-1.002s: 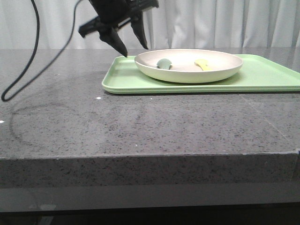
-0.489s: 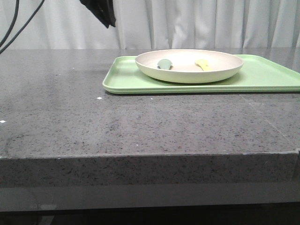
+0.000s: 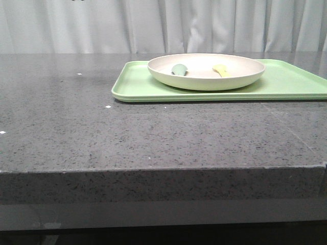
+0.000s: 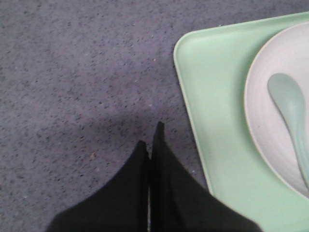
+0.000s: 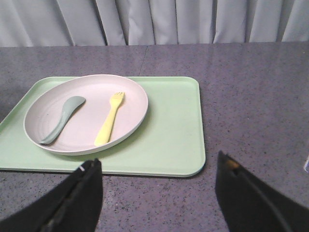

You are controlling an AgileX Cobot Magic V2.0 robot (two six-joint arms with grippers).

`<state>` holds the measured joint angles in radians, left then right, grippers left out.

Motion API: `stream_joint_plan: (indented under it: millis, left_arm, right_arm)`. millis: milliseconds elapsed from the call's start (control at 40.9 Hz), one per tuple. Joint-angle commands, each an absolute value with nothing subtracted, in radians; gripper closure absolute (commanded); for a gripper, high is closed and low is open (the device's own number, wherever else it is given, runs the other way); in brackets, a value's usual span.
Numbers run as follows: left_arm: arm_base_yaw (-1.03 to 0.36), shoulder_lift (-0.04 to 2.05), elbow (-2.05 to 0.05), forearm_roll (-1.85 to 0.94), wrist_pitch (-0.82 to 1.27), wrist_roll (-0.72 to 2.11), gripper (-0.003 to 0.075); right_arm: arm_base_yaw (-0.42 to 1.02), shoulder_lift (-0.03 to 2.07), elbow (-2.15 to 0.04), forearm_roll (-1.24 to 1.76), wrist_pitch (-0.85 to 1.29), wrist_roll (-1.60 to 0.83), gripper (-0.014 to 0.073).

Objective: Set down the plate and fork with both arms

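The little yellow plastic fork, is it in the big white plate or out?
In. The yellow plastic fork lies flat inside the round cream-white plate, beside a grey-green spoon.

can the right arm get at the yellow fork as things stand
Probably yes. The right gripper is open, facing the fork, which lies uncovered in the plate, apart from the grey-green spoon. Nothing stands between them.

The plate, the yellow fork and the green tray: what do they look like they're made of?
The plate looks like matte plastic or melamine: cream, no glaze shine. The fork seems to be moulded plastic: uniform bright yellow, flat handle, no metallic glint. The tray also looks plastic, pale green with a soft sheen and rounded corners. The look alone can't confirm any of this.
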<state>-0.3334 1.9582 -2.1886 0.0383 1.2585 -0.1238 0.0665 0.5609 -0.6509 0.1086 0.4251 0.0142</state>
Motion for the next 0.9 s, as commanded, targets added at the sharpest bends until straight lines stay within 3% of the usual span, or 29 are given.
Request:
stream_joint_plan:
  millis: [0,220,880]
  left_arm:
    - [-0.313,1.843,-2.125,0.041,1.272,-0.102,0.0738]
    - [-0.256,1.702,-1.853,0.056,1.224,-0.084,0.0738]
    - [-0.182,0.974,-0.914,0.052,0.44,-0.077,0.0738]
  right_arm:
    - [0.064,0.567,-0.678,0.111,0.341,0.006,0.0069]
    - [0.064,0.567,-0.678,0.111,0.341,0.006,0.0069]
    - [0.064,0.567,-0.678,0.111,0.341,0.006,0.0069]
